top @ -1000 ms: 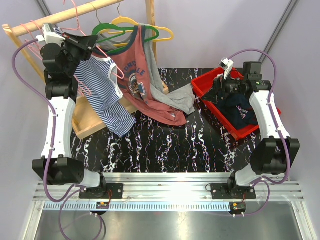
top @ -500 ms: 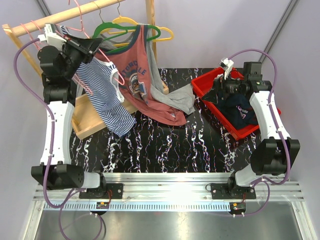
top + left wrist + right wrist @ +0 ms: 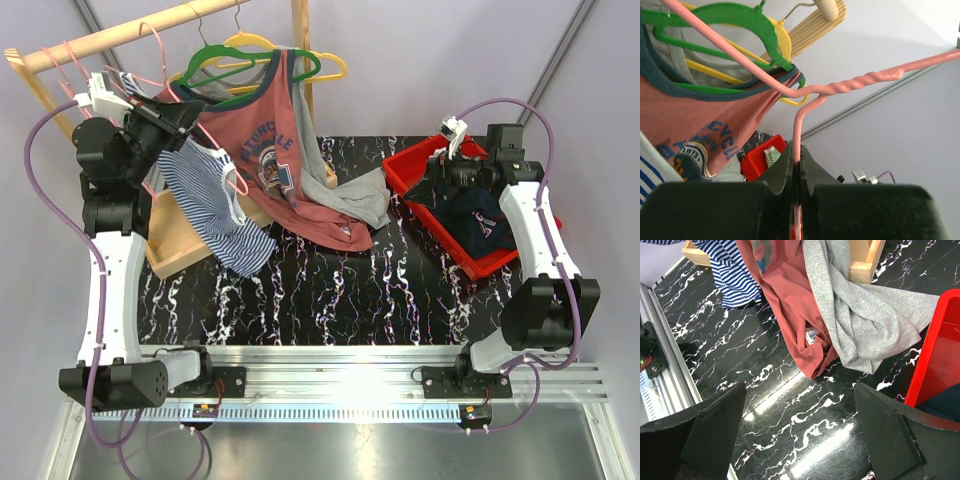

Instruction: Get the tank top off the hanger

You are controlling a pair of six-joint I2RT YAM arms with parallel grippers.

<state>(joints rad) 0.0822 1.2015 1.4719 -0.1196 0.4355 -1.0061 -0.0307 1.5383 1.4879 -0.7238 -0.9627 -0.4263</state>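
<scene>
Two arms showed from above: the left gripper point(image 3: 183, 112) held the pink hanger point(image 3: 240, 182), with the striped tank top point(image 3: 215, 205) hanging from it beside the rack point(image 3: 110, 38). The right gripper point(image 3: 450, 165) hung over the red bin point(image 3: 400, 172).

Left wrist: jaws pinched the hanger's wire.

Right wrist: jaws wide, empty.

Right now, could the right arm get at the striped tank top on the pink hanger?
Probably not. The right claw is open by the red bin, and the red tank top and grey top hang between it and the striped tank top. The left claw is shut on the pink hanger.
</scene>
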